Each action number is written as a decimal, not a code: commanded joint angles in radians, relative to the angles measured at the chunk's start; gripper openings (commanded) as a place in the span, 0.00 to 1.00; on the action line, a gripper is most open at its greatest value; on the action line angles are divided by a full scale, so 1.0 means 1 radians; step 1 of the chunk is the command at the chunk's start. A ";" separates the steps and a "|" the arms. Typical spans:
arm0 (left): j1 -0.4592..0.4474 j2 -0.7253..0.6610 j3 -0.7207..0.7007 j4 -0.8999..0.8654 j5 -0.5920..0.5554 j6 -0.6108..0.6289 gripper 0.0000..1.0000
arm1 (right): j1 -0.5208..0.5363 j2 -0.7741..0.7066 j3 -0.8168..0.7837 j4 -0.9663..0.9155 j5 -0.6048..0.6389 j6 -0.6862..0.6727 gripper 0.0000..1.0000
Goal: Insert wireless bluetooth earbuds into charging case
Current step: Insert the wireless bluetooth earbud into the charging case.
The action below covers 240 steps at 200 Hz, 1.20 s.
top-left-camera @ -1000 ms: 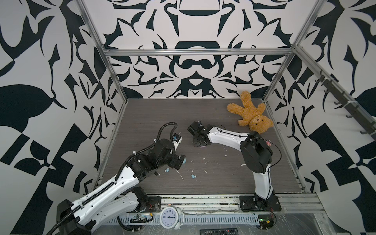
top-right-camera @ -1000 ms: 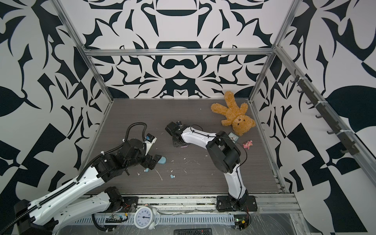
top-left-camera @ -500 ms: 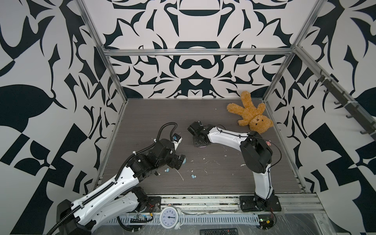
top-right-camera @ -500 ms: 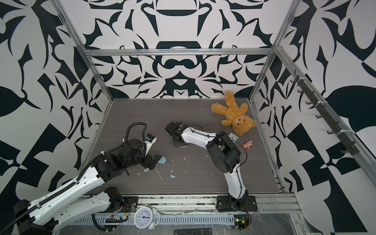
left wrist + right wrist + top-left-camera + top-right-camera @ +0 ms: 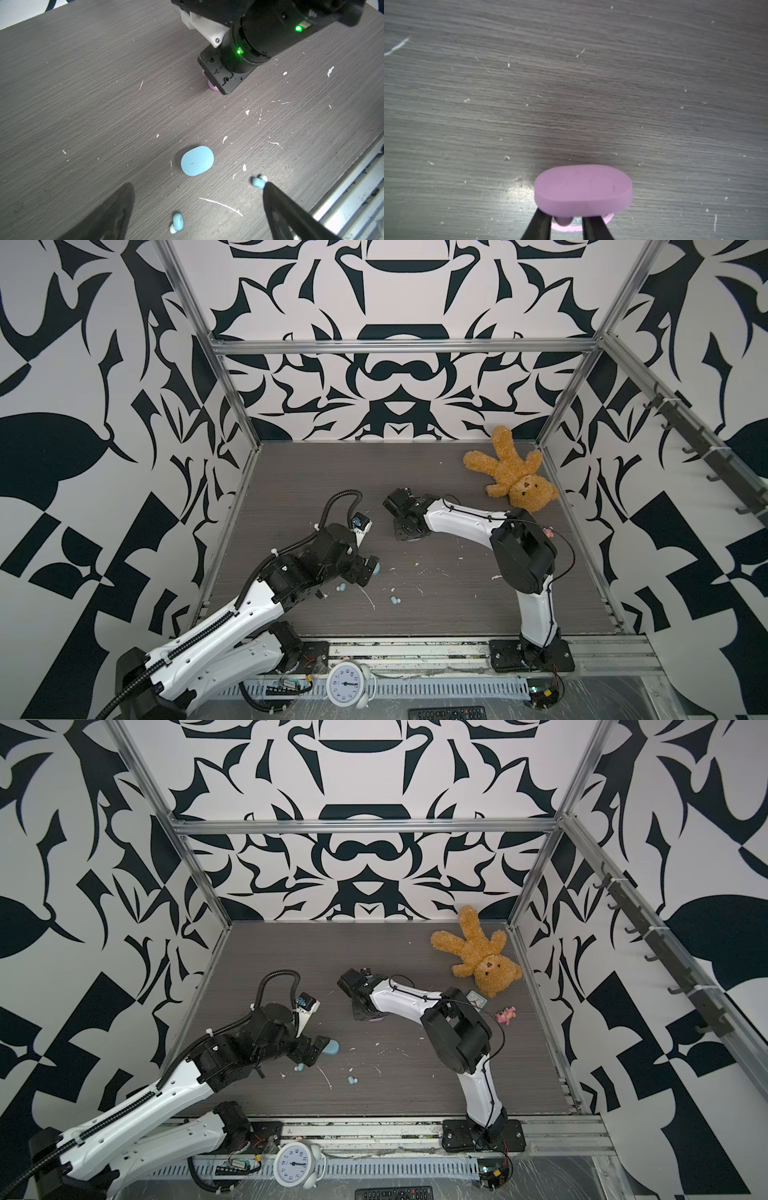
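Pointing straight down at the dark grey wood-grain table point(image 5: 571, 83), the right gripper point(image 5: 566, 216) has its two black fingers point(image 5: 539, 224) set only a narrow way apart. A tiny pale pink plastic earbud point(image 5: 563, 222) sits between them with a sliver of space at one side, so it is not pinched. The bud lies in the base of the pink oval plastic charging case point(image 5: 608, 220), whose lid point(image 5: 581, 187) stands raised just past the fingertips. Behind this hand the wrist bends sharply down. The white forearm point(image 5: 461, 520) runs back toward the robot's right, and the black elbow point(image 5: 523, 556) is folded high above the near rail.

The left gripper point(image 5: 197, 187) is spread wide, holds nothing, and hangs well above the table. Just beyond its gap lies a closed pale blue oval plastic charging case point(image 5: 197, 161). Two pale blue bean-shaped earbuds point(image 5: 177, 222) lie on the table: that one within the span of the fingers, the other point(image 5: 258, 181) right at one fingertip, and I cannot tell whether it touches. The left arm point(image 5: 232, 626) stretches from the near left corner with its wrist cocked.

White scraps point(image 5: 221, 204) litter the table, and a brown plush teddy bear point(image 5: 511, 477) lies in the far right corner, well apart
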 commanded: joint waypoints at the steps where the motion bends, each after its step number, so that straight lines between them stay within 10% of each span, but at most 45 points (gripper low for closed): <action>1: -0.002 -0.004 -0.010 0.005 -0.007 0.002 0.99 | -0.002 -0.034 0.005 -0.007 0.000 0.018 0.29; 240: -0.002 0.000 -0.007 0.006 -0.004 0.003 0.99 | 0.008 -0.072 -0.028 0.008 -0.034 0.065 0.25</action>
